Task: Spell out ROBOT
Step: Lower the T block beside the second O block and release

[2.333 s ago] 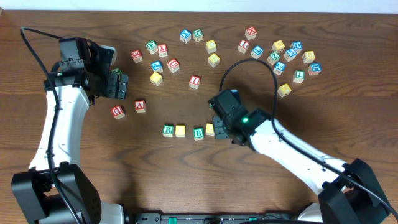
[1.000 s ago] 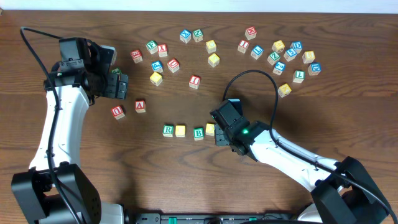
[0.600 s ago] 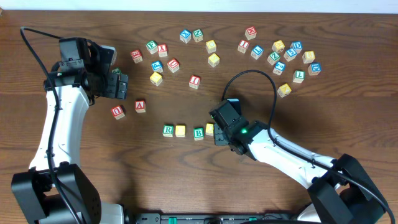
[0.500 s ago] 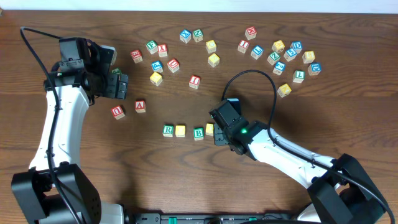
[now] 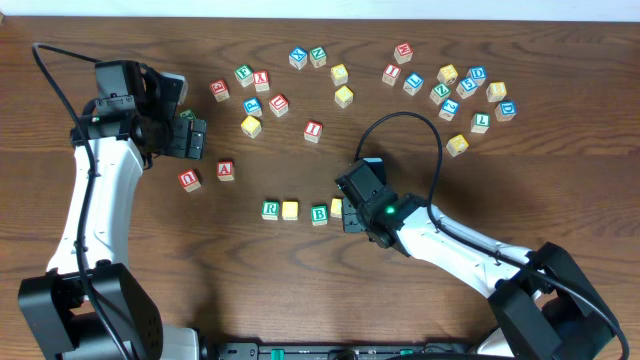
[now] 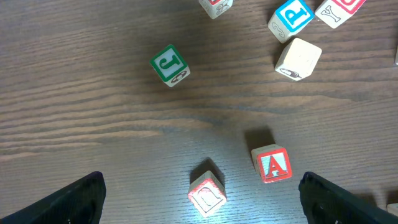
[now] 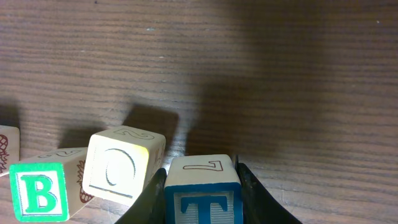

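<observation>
t block (image 7: pixel 203 200) in right gripper (image 7: pixel 202 186) beside o block (image 7: pixel 124 167), wrist view only

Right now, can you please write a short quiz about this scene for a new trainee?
1. True or false: the right gripper is shut on the blue T block.
2. Which block stands closest to the T block in the right wrist view? A) the O block B) an A block C) a J block
3. Fill in: the left gripper is ____ (open or shut).
Key: 1 true; 2 A; 3 open.
</observation>
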Controlling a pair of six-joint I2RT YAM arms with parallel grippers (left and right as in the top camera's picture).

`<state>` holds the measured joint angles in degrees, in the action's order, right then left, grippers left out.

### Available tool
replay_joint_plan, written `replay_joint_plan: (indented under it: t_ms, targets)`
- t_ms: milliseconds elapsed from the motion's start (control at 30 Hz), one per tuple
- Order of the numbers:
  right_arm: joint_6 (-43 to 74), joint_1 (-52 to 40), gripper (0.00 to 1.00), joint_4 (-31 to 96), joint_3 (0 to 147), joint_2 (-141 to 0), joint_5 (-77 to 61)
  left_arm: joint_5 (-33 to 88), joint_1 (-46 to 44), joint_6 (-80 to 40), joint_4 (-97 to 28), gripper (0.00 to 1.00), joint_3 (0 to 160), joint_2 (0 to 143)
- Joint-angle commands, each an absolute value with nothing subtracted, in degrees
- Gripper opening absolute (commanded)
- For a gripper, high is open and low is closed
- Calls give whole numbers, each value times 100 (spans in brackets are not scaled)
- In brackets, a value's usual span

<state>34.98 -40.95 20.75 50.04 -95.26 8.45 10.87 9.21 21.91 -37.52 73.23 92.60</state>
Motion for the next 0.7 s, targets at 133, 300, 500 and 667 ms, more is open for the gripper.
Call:
replay_joint_plan:
  t_ms: [133,300,500,667]
  targets:
    - [3570,-4095,1,2040,4969,-9579,976,1153,915,2222,-3769,98,7448,9325]
    - [3570,-4027,1,1988,4969,-9671,947,1153,915,2222,-3769,98,7448,9325]
    - [3527,-3999,1,1949,4969,-9671,952,1153,915,2222,-3769,98,7448,9325]
    - [3507,-3988,1,1918,4969,-9671,958,1153,915,2222,-3769,98,7448,9325]
